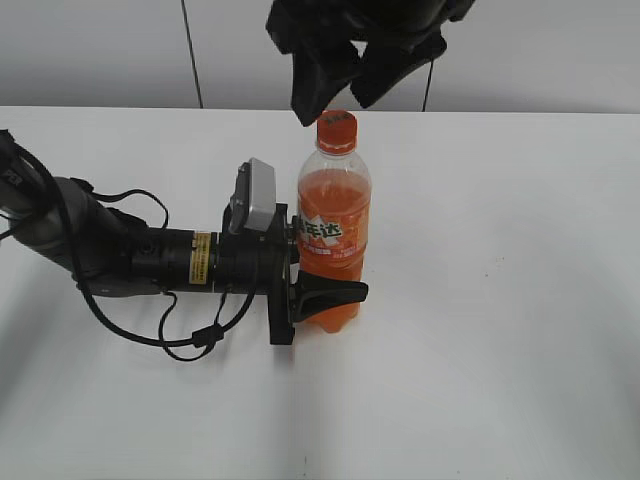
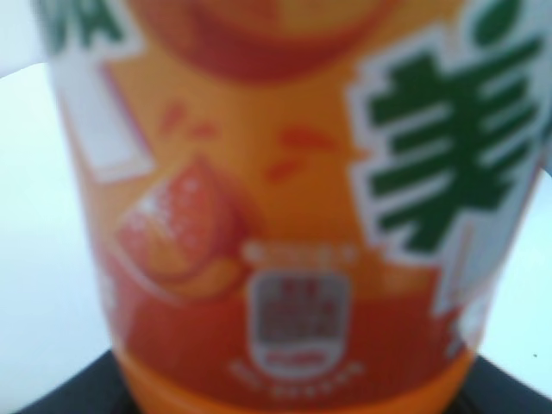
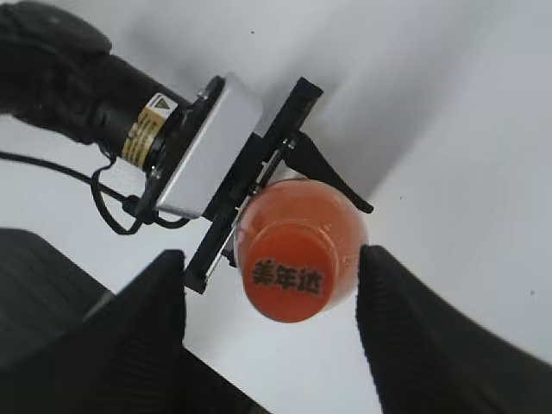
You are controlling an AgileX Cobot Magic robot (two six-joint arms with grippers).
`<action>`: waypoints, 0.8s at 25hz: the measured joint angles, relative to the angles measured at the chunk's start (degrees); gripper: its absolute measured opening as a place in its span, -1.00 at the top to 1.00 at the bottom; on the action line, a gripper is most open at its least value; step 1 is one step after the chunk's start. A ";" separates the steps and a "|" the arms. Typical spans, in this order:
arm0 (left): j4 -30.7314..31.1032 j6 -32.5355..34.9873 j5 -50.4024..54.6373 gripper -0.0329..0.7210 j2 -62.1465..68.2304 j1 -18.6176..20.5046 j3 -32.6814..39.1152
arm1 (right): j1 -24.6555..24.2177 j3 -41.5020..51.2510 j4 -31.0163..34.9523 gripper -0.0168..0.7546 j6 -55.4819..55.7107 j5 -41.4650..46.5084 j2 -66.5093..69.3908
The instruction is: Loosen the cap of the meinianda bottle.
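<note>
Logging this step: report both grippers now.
Left gripper: shut on the bottle.
Right gripper: open, astride the cap, not touching.

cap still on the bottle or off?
On. The orange cap sits on the neck of the upright meinianda bottle; the right tool is open around it, fingers clear of its sides. Whether it's loosened: cannot tell.

Lab bench: bare white table, panelled wall.
</note>
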 joint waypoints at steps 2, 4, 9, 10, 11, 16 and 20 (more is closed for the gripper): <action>0.00 0.00 -0.17 -0.13 0.00 0.00 0.00 | 0.00 0.00 -0.82 -0.26 6.90 0.00 0.00; 0.00 0.00 -0.28 -0.13 0.00 0.00 0.00 | 0.00 0.00 -1.64 -0.26 10.59 0.00 0.00; 0.05 0.00 -0.34 -0.13 0.00 0.00 0.00 | 0.00 0.00 -1.77 -0.26 15.07 0.00 0.00; 0.05 0.00 -0.34 -0.13 0.00 0.00 0.00 | 0.00 0.00 -1.65 -0.26 15.36 0.00 0.00; 0.11 0.00 -0.34 -0.13 0.00 0.00 0.00 | 0.00 0.00 -1.61 -0.26 15.52 0.00 0.00; 0.10 0.00 -0.39 -0.13 0.00 0.00 0.00 | 0.00 0.00 -1.48 -0.26 15.81 0.00 0.00; 0.10 0.00 -0.39 -0.13 0.00 0.00 0.00 | 0.00 0.00 -1.49 -0.26 15.76 0.00 0.16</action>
